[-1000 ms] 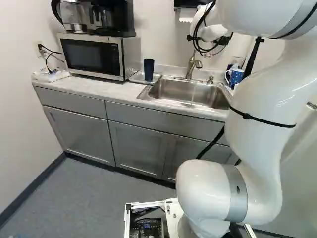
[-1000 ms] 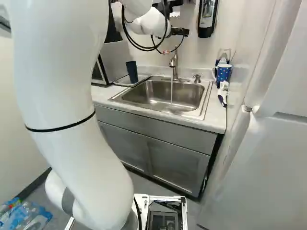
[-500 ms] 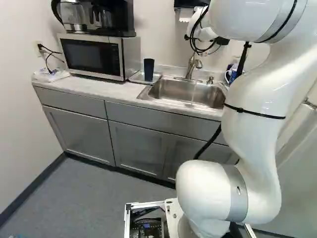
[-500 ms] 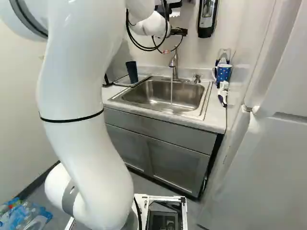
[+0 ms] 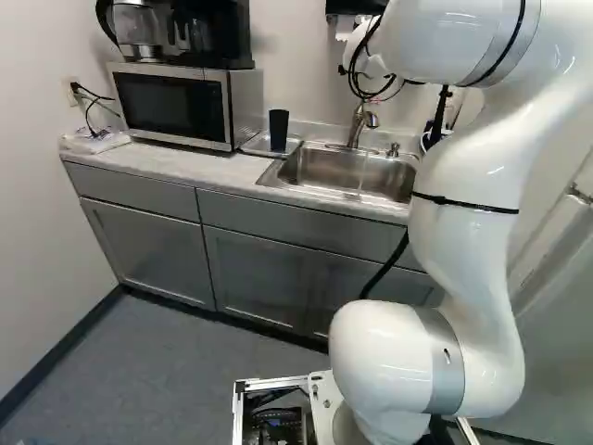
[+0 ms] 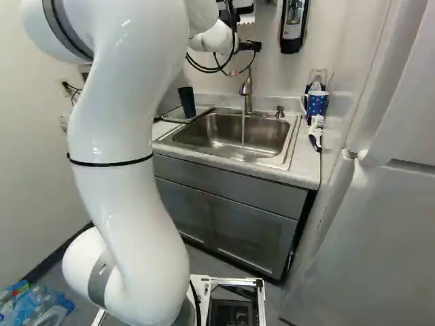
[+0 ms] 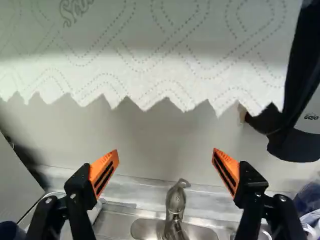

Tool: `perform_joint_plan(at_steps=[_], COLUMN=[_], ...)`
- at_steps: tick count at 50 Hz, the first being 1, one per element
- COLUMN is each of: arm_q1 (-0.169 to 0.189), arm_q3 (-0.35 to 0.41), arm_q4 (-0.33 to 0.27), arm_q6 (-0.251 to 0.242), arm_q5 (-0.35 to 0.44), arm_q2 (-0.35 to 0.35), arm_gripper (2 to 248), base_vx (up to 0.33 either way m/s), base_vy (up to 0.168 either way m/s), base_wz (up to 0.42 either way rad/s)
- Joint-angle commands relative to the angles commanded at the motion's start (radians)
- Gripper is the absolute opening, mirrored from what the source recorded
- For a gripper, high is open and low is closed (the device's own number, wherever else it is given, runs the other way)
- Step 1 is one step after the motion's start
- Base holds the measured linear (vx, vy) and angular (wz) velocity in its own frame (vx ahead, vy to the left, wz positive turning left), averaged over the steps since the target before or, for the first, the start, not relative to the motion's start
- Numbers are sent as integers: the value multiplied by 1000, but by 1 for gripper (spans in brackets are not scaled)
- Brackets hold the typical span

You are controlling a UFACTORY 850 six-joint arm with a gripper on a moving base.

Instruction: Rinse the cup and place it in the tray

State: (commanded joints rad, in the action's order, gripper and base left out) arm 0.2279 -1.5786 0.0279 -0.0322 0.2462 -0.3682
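Our white jointed arm [image 5: 468, 222] has leaned forward, wrist slightly left; black orange-padded claw [image 7: 165, 150] spread wide. Dark-blue tapered cup [image 5: 279, 131] unmoved — on silvery tray [image 5: 254, 146], pale surface's [image 5: 199, 170] back edge. Water [image 6: 242, 129] running — rinse probably pending.

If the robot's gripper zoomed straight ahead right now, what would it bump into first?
The gripper would probably bump the wall, just below the jagged edge of the paper towel. It might brush the paper towel first; how near that hangs is unclear.
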Motion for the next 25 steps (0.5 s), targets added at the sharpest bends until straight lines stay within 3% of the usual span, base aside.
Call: perform_joint_plan(at_steps=[25], arm_q1=[-13], arm_q3=[-107], arm_q4=[0], arm_q6=[0], arm_q5=[-1], arm_q2=[-90], arm_gripper=[247], base_vx=[0], base_vy=[0], base_wz=[0])
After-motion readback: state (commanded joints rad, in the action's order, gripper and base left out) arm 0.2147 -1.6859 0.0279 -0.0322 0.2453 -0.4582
